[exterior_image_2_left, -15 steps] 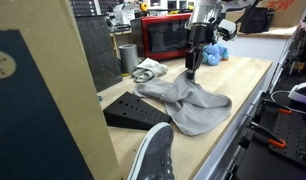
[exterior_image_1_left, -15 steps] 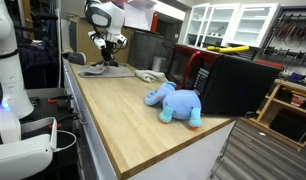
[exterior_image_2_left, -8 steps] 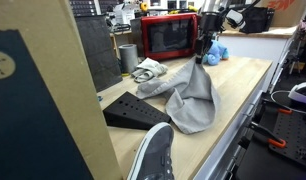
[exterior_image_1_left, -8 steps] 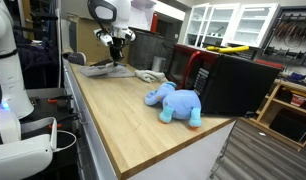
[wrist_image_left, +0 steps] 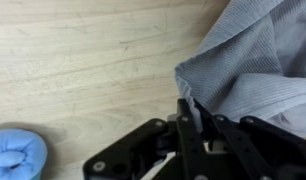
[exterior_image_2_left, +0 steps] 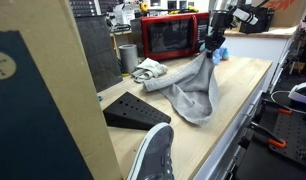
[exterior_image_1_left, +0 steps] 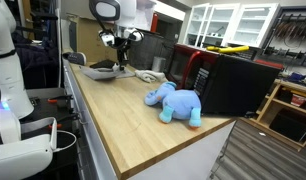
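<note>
A grey cloth (exterior_image_2_left: 191, 90) hangs from my gripper (exterior_image_2_left: 211, 48), which is shut on its upper corner and lifts it off the wooden table (exterior_image_2_left: 243, 85); the cloth's lower part still drags on the tabletop. In the wrist view the black fingers (wrist_image_left: 188, 125) pinch the ribbed grey cloth (wrist_image_left: 255, 60) above the wood. In an exterior view the gripper (exterior_image_1_left: 120, 57) holds the cloth (exterior_image_1_left: 101, 70) at the far end of the table. A blue plush elephant (exterior_image_1_left: 175, 103) lies on the table nearer the camera, and part of it shows in the wrist view (wrist_image_left: 18, 158).
A black microwave (exterior_image_1_left: 230, 80) stands beside the plush, seen red-framed in an exterior view (exterior_image_2_left: 170, 37). A crumpled white rag (exterior_image_2_left: 147, 69), a metal cup (exterior_image_2_left: 128, 56) and a black wedge-shaped block (exterior_image_2_left: 135, 110) sit near the cloth. A white robot (exterior_image_1_left: 8, 70) stands beyond the table's edge.
My gripper has risen and moved along the table with the cloth pinched in it. The cloth, rumpled and already pinched a second ago, now hangs lifted by one corner.
</note>
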Robot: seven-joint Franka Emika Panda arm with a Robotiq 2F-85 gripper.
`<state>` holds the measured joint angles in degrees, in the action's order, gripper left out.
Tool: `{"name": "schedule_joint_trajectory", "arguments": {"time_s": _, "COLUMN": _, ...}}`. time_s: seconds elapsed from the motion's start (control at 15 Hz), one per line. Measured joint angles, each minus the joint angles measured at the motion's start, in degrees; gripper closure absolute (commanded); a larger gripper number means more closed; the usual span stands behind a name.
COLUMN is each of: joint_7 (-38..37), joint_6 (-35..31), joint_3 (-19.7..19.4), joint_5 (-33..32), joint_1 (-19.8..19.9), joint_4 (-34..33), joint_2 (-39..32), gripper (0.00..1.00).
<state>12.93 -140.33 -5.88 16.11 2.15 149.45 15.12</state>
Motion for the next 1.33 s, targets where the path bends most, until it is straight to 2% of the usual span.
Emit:
{"name": "schedule_joint_trajectory", "arguments": {"time_s": 0.4, "joint_7": -8.09, "joint_6": -0.45, "joint_3": -1.77, "joint_5": -1.51, "joint_1": 4.61, "joint_4": 1.39, "joint_2": 0.22, "gripper": 0.98}}
{"name": "schedule_joint_trajectory", "arguments": {"time_s": 0.93, "joint_7": -24.84, "joint_6": -2.00, "joint_3": -2.91, "joint_5": -5.87, "joint_1": 11.15, "joint_4": 1.73, "joint_2": -2.50, "gripper": 0.98}}
{"name": "schedule_joint_trajectory", "arguments": {"time_s": 1.33, "joint_7": -32.33, "joint_6": -2.13, "joint_3": -3.02, "joint_5": -6.91, "joint_1": 12.63, "joint_4": 1.14, "joint_2": -5.35, "gripper": 0.97}}
